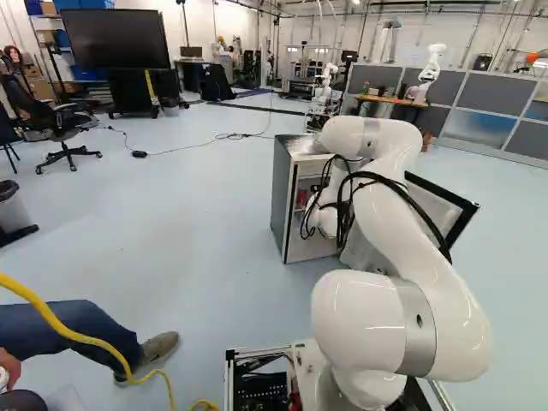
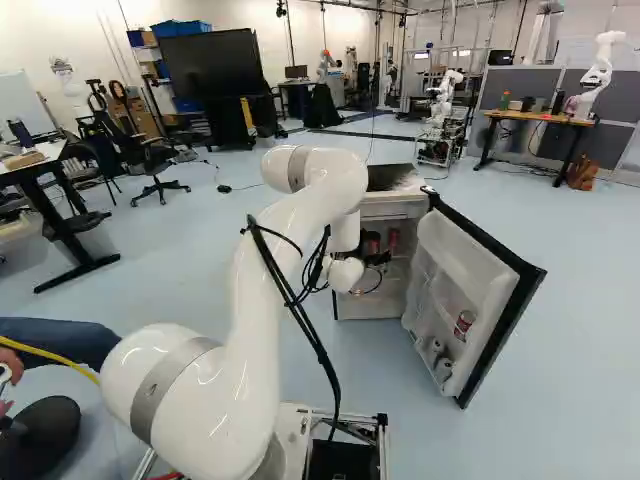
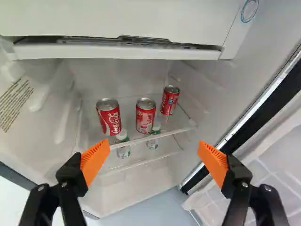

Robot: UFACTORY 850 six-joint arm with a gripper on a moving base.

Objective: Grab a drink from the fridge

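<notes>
Wrist view: wide-open, empty gripper before upper shelf. Come in above shelf, straddle middle soda can, squeeze gently.

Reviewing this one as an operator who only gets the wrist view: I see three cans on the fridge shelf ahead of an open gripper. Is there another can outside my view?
Observer: Yes. The right base view shows a red-and-white can inside the open door.

Operator: Good. Is anybody near the base?

Observer: Yes, a person's leg reaches in from the left of the left base view, with a yellow cable crossing over it.
</notes>
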